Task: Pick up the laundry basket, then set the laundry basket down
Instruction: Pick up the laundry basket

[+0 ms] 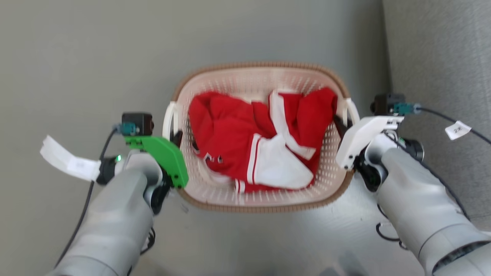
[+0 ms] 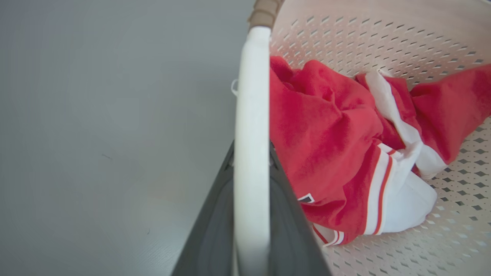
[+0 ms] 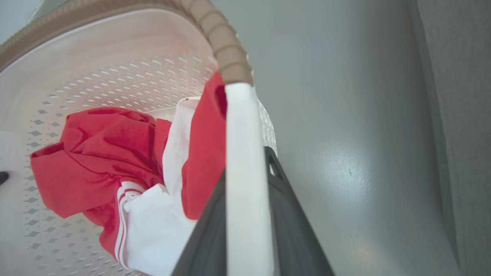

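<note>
The laundry basket is cream-white and perforated with a brown woven rim. It sits in the middle of the head view, holding a red and white garment. My left gripper is shut on the basket's left white handle. In the left wrist view that handle runs up between my dark fingers. My right gripper is shut on the right handle, which the right wrist view shows as a white bar between the two fingers. Whether the basket touches the floor I cannot tell.
Smooth grey floor surrounds the basket on the left, far and near sides. A grey textured upright surface stands close on the right. Cables with white tags hang from both wrists.
</note>
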`<state>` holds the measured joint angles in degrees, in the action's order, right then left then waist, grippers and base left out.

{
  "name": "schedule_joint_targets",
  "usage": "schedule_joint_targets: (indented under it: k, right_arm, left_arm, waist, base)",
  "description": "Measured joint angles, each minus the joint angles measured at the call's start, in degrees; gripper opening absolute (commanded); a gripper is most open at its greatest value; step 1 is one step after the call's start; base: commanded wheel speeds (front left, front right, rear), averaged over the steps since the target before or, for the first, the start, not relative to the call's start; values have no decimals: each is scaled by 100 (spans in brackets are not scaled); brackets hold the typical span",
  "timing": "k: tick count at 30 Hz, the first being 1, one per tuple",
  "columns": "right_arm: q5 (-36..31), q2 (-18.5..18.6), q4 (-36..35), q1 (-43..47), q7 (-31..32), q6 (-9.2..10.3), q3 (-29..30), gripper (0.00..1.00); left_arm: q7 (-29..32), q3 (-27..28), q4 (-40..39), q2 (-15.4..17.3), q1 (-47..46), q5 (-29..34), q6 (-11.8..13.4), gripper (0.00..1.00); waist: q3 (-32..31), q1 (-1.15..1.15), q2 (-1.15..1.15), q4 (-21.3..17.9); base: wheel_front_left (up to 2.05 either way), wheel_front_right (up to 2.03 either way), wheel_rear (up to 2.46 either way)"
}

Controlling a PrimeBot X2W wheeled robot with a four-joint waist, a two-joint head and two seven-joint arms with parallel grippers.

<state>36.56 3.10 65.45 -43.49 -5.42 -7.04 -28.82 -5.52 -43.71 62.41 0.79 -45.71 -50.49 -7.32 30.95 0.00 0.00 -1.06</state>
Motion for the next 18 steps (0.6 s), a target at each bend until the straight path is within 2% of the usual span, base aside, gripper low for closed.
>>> schedule_joint_targets:
  k: [18]
  right_arm:
    - [643,14,-71,811,775,15,-558,0]
  left_arm:
    - [468,-209,168,-1,879,-552,-1,0]
  waist:
    - [-1325,0,0,-43]
  base:
    - [0,0,0]
